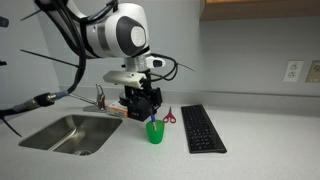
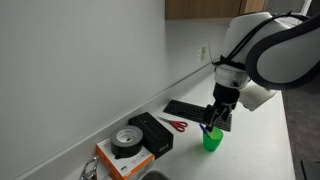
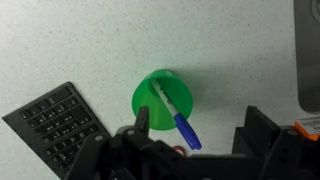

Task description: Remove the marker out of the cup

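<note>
Above the green cup (image 3: pixel 148 108), the gripper (image 3: pixel 197 128) is poised, jaws parted; the light, stiff marker (image 3: pixel 172 108) is best pinched at its blue end.

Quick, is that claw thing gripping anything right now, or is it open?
Gripper: open, holding nothing. It hangs above the cup, and the marker sits in the cup, untouched.

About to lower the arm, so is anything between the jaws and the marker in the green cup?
Nothing visible. The marker leans in the cup, blue end past the rim, beneath the open gripper; scissors and keyboard lie aside.
</note>
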